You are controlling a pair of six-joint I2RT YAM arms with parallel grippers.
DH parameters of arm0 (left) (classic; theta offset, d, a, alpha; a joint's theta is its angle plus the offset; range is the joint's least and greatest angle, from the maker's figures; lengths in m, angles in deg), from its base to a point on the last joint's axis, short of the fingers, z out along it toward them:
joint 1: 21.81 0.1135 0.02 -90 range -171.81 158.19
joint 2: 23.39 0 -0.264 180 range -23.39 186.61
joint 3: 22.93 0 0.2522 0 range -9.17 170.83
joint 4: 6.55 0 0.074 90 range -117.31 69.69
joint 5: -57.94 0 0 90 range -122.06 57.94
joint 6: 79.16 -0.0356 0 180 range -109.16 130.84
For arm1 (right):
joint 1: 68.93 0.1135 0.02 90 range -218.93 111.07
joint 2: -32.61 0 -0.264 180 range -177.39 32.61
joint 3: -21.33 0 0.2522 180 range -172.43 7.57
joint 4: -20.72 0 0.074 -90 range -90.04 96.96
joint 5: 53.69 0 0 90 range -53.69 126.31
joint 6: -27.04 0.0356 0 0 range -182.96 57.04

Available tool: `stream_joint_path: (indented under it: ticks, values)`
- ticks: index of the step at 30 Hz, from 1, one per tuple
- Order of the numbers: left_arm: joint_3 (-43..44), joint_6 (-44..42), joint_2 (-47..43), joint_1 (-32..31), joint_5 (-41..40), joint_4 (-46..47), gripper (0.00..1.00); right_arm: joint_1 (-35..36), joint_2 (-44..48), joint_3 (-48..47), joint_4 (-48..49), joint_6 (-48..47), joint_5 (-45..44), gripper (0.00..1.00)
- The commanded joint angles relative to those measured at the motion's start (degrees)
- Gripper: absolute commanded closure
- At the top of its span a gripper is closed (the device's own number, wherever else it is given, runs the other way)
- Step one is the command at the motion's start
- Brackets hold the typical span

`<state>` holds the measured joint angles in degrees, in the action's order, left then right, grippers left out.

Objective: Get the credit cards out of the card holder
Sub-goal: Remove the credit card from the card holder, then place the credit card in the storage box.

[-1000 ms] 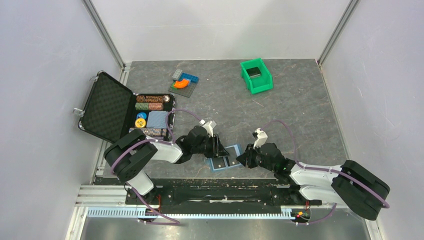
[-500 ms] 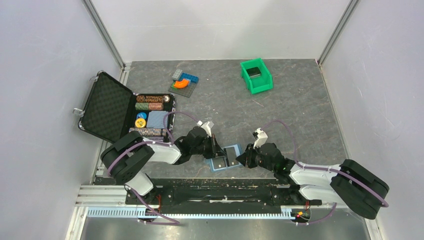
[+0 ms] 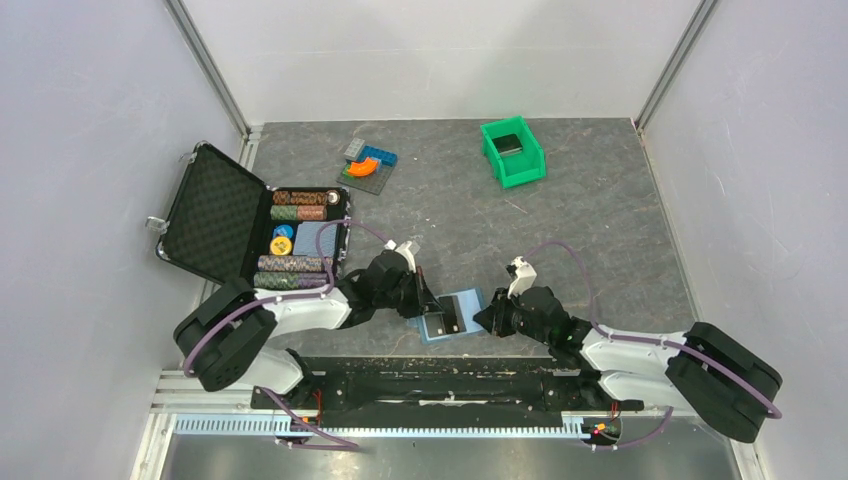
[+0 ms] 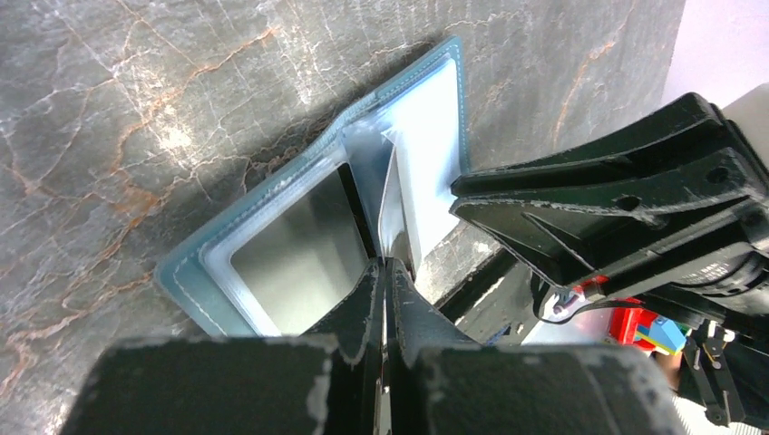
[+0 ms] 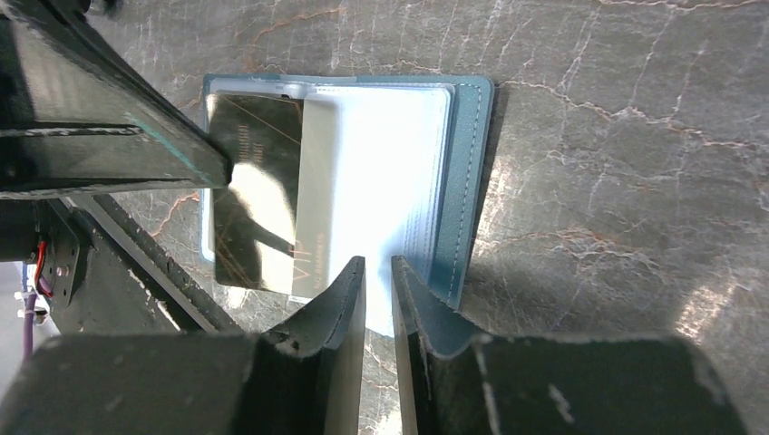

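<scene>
The teal-blue card holder (image 3: 474,299) lies open on the floor near the front edge, between both grippers. A dark, shiny credit card (image 3: 456,317) lies across its left half, one end still under a clear sleeve. The card shows plainly in the right wrist view (image 5: 254,208). My left gripper (image 3: 427,304) is shut on the card's edge; in the left wrist view its jaws (image 4: 383,265) pinch a thin edge over the open holder (image 4: 204,267). My right gripper (image 3: 484,320) is shut, its tips (image 5: 377,265) at the holder's white inner face (image 5: 381,163).
An open black foam-lined case (image 3: 215,225) with poker chips stands at the left. A green bin (image 3: 513,153) holding a dark item is at the back right. Coloured blocks (image 3: 367,163) lie at the back. The black front rail (image 3: 430,378) runs just in front of the holder.
My left gripper has drawn back to the left, and the dark card has slid left with it across the holder. The right arm and the holder have stayed put.
</scene>
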<state>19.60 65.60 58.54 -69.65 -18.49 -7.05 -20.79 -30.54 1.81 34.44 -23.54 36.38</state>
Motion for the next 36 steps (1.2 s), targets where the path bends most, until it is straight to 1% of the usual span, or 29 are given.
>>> stream_joint_path:
  ticks: [1,7,13,16,19,22,24,28,31,34,36]
  values:
    - [-0.24,-2.72,-5.13,0.71,-1.73,-3.28,0.98,-0.20,0.91,0.47,-7.05,-1.43,-2.54,0.81]
    - [0.49,-5.44,-11.99,1.55,-3.91,-12.10,0.98,-0.19,5.25,-1.31,-10.10,-3.39,-1.92,0.79]
    - [0.40,-7.04,-21.43,1.69,-7.11,-19.88,0.98,-0.14,10.80,-4.83,-12.80,-7.58,-0.27,0.76]
    - [0.36,-8.42,-26.01,1.69,-8.70,-23.14,0.98,-0.18,11.15,-8.36,-15.90,-10.53,0.80,0.75]
    - [0.88,-10.88,-29.89,1.69,-8.03,-25.71,0.98,-0.15,11.23,-12.11,-18.27,-13.76,3.38,0.74]
    - [1.21,-13.54,-33.50,1.69,-5.70,-27.46,0.98,-0.20,13.51,-12.83,-16.48,-14.99,5.31,0.73]
    - [1.04,-15.13,-35.45,1.69,-2.51,-27.13,0.98,-0.20,15.26,-13.25,-15.72,-16.20,6.42,0.73]
    - [0.20,-17.44,-38.89,1.69,3.55,-25.37,0.98,-0.22,18.04,-15.51,-17.36,-19.02,9.56,0.73]
    - [-0.89,-19.89,-41.35,1.69,9.65,-22.21,0.98,-0.22,18.91,-17.44,-18.52,-20.70,14.04,0.69]
    - [-3.19,-18.54,-42.99,1.69,15.01,-15.96,0.98,-0.15,18.30,-18.95,-18.66,-22.18,20.55,0.66]
    - [-3.40,-18.72,-42.91,1.69,17.17,-15.08,0.98,-0.16,18.28,-19.54,-18.22,-22.55,23.88,0.64]
